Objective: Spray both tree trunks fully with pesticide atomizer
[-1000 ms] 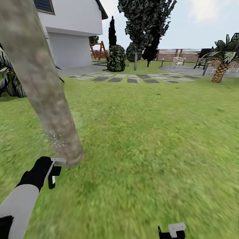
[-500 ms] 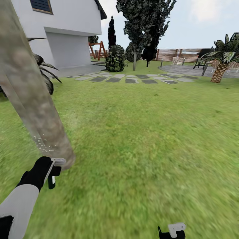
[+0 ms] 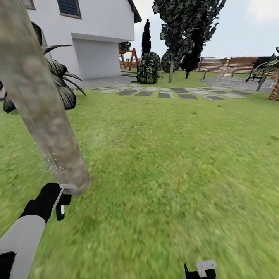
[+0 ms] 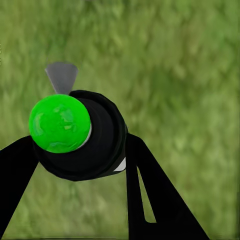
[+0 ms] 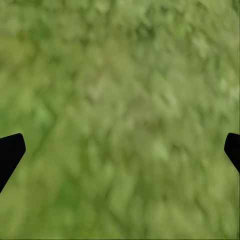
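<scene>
A thick tree trunk (image 3: 42,116) of mottled grey-brown bark leans across the left of the head view, rising from the grass floor (image 3: 166,166). Fine white spray specks (image 3: 58,167) dot its lower part. Just below its base, my left gripper (image 3: 54,199) is shut on the pesticide atomizer (image 3: 62,203), a small dark sprayer with a white mark. In the left wrist view the atomizer (image 4: 100,140) has a bright green knob (image 4: 59,123) and sits between the black fingers (image 4: 150,195). My right gripper (image 3: 201,269) hangs open over bare grass. Another thick-trunked tree, a palm, is partly in view at the far right edge of the head view.
A white house (image 3: 97,35) stands at the back left, with a spiky dark plant (image 3: 64,87) behind the trunk. Grey paving stones (image 3: 166,94), a round bush (image 3: 148,69), dark narrow trees (image 3: 186,31) and the slatted fence (image 3: 232,64) lie far ahead.
The camera has swung left, so house, bush and paving sit further right in the picture. The left gripper still holds the atomizer at the trunk's base; spray specks persist.
</scene>
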Motion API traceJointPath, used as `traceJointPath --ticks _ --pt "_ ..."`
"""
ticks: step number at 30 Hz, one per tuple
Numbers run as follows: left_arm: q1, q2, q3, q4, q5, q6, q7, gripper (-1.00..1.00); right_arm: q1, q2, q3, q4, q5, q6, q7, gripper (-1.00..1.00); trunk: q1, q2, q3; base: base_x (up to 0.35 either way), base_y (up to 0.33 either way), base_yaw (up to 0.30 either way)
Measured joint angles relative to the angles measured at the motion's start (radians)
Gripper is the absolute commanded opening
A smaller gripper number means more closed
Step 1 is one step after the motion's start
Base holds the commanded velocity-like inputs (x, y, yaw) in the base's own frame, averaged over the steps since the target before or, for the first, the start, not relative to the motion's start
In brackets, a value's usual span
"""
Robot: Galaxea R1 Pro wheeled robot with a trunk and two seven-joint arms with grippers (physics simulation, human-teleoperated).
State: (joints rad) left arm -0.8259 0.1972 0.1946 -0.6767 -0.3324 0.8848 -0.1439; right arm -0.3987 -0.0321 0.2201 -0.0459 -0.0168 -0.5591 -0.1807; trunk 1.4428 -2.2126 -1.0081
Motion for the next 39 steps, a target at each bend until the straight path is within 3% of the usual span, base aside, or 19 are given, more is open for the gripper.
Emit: traceJointPath --ticks 16,32,39 --pt "0.0 0.0 0.0 0.001 0.0 -0.001 0.002 -1.0 0.0 -0.001 0.0 0.0 0.0 0.0 0.0 1.0 0.0 0.0 0.0 0.203 -0.228 0.051" --pt "0.0 -0.001 0.0 0.001 0.001 -0.001 0.002 -1.0 0.0 0.0 0.0 0.0 0.0 0.0 0.0 1.0 0.0 0.0 0.0 0.201 -0.206 0.268" --pt "-0.002 -0.039 -0.004 -0.01 0.002 -0.003 0.005 -1.0 0.0 0.0 0.0 0.0 0.0 0.0 0.0 1.0 0.0 0.0 0.0 0.015 -0.013 0.278"
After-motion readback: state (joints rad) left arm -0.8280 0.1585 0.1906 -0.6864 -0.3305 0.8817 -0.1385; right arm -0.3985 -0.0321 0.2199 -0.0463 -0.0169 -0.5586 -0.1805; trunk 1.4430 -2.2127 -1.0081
